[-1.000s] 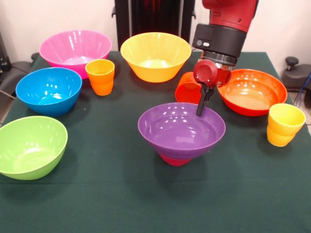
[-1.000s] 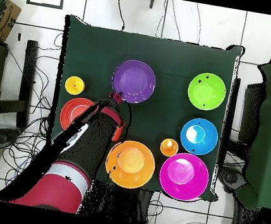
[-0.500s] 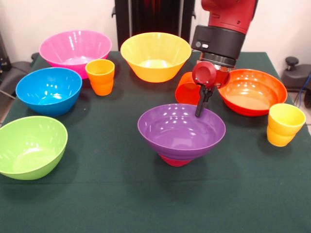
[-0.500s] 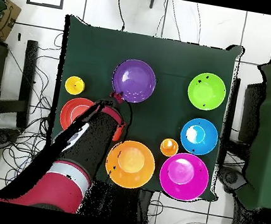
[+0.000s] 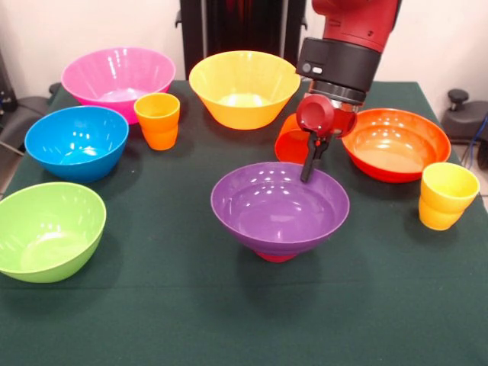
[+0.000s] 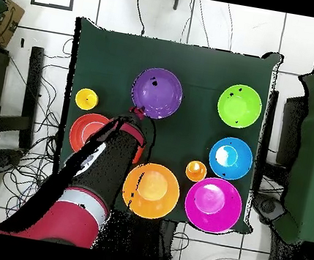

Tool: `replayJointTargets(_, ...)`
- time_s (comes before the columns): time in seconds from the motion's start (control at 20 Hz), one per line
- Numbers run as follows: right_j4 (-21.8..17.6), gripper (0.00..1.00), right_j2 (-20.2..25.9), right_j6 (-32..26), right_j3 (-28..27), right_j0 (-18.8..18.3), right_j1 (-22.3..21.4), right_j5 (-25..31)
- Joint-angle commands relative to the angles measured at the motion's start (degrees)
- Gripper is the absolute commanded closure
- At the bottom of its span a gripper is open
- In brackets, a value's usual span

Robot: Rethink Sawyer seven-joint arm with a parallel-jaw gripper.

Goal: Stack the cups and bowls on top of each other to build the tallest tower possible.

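The purple bowl [image 5: 280, 206] sits near the middle of the table [image 5: 168, 305], perched on a small magenta-red bowl [image 5: 275, 256] whose base just shows beneath it — the only tower so far. The tool [image 5: 308, 162] hangs at the purple bowl's far rim, its dark fingers pinched on that rim, with the red and black arm [image 5: 343, 46] coming down from above. Just behind the tool lies the red-orange cup [image 5: 290, 139], tipped on its side and touching the shallow orange-red bowl [image 5: 396, 143]. The ribbed yellow cup [image 5: 447, 195] stands near that bowl, close to the table's edge. On the other side the ribbed orange cup [image 5: 158, 120] stands upright between the pink bowl [image 5: 118, 76] and the yellow bowl [image 5: 244, 86], with the blue bowl [image 5: 75, 142] and the green bowl [image 5: 44, 229] ranged along the same edge. The table is covered in dark green cloth; the widest bare stretch is the near strip in front of the purple bowl, and another gap lies between it and the blue bowl. In the overhead view the table stands on a pale tiled floor [image 6: 207, 25] strewn with cables [image 6: 35, 145], with dark furniture at both sides.
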Motion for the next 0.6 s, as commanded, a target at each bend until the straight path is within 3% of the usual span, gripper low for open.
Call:
replayJointTargets(0.05, -4.37, 1.00, 7.66, -5.73, 0.40, -2.18, -2.02, 8.18)
replayJointTargets(0.6, -4.91, 1.00, 7.38, -3.25, -0.76, -1.51, -0.77, 9.18)
